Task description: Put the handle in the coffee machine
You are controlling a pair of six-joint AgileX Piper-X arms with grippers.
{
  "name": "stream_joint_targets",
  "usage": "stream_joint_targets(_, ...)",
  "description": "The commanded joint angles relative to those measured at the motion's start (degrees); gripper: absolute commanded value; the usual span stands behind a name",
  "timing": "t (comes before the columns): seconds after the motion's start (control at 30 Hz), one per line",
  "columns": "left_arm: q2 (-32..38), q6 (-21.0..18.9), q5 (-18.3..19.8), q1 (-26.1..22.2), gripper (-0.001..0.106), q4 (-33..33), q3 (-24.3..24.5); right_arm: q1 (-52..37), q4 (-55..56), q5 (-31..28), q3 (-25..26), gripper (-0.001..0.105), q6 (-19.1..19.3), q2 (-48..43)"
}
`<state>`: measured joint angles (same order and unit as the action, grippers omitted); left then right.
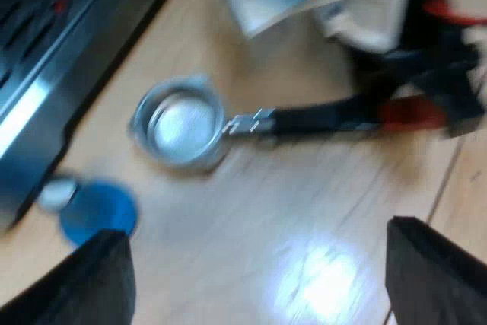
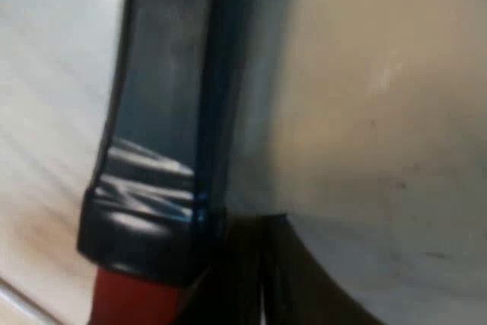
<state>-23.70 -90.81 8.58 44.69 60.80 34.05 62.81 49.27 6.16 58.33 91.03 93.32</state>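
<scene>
My right hand (image 1: pixel 445 89) sits at the holder's (image 1: pixel 183 123) red end, grip I cannot tell. My left hand (image 1: pixel 259 264) hangs wide; tamper (image 1: pixel 99 211) beside machine (image 1: pixel 61 51).

Pale wood tabletop (image 1: pixel 251 211) w/ plank seam (image 1: pixel 445 180), bright glare patch (image 1: pixel 323 283)

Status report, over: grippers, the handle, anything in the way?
Left gripper open, over the table. Holder lies loose on the table, not in the machine; right gripper at its red end. Blue tamper beside the machine's base.
</scene>
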Motion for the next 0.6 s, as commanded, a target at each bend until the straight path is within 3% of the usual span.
stream_joint_targets(0.03,0.16,-1.09,-4.34,0.28,0.070,3.07,0.43,2.54,-2.03,1.59,0.16,0.000,-4.01,0.33)
stream_joint_targets(0.3,0.28,-3.22,-5.42,0.28,0.070,10.66,2.36,6.81,-14.35,1.59,0.16,0.000,-13.48,0.51)
stream_joint_targets(0.6,0.28,-3.21,-6.74,0.28,0.070,11.73,4.31,7.06,-31.90,1.80,0.16,0.000,-22.32,3.40)
